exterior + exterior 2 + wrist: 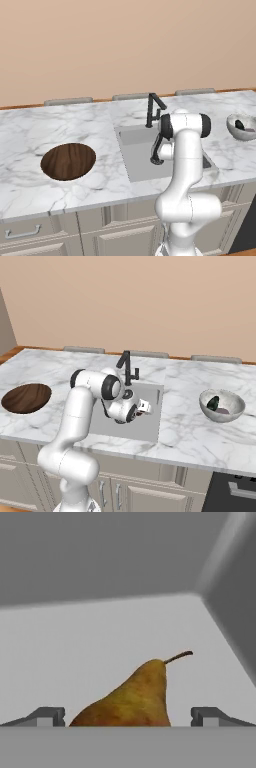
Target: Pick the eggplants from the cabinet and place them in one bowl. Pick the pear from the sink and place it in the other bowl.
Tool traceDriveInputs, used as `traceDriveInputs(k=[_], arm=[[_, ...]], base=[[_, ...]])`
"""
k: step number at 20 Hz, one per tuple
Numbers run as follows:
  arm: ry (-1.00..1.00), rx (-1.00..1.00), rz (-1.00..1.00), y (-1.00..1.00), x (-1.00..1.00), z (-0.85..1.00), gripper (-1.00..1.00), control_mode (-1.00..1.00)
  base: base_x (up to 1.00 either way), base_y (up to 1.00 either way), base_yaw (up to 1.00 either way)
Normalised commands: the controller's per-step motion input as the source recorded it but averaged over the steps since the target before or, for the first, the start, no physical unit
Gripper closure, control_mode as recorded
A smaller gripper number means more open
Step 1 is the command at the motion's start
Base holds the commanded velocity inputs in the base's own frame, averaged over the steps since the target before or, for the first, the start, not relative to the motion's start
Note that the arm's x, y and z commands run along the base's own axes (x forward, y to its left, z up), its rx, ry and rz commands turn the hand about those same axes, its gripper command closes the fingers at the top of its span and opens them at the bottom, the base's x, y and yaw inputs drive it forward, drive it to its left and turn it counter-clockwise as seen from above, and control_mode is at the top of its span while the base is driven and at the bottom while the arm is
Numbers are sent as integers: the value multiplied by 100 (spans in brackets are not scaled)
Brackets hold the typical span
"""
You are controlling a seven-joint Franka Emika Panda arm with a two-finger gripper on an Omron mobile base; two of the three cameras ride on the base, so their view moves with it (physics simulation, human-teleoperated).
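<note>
Gripper (128, 716) is down in the sink (131, 150), jaws spread wide with nothing pinched, and the pear (131, 699) sits at bottom centre of the hand view, right between the tips! Golden-brown, russet-shaded, thin stem pointing upper right. Likely firm, light, smooth-skinned and prone to roll, so squeeze the fat belly, not the tapering neck.

The countertop (60, 125) is seen as polished white marble, veined in grey. A dark wooden bowl (68, 161) with visible grain is set on it — matt rather than glossy. The other bowl (222, 405) appears as pale speckled stone or ceramic. The sink (135, 421) is rendered in flat, smooth grey, the faucet (127, 367) in matt black. The pear (132, 698) is shown with mottled, russet-brown skin — dull, faintly rough.
</note>
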Motion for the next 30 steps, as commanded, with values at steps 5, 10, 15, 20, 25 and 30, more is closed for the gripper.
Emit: traceDriveInputs(k=[5,10,15,20,25,30], arm=[[0,0,0,0,33,-30,-100,-100],[1,0,0,0,24,-49,100,-100],[0,0,0,0,15,-50,100,-100],[0,0,0,0,-17,-17,100,-100],[-5,0,0,0,-61,7,100,-100],[-10,-3,0,0,-60,26,100,-100]], base=[[0,0,0],[0,0,0],[0,0,0],[0,0,0],[0,0,0],[0,0,0]])
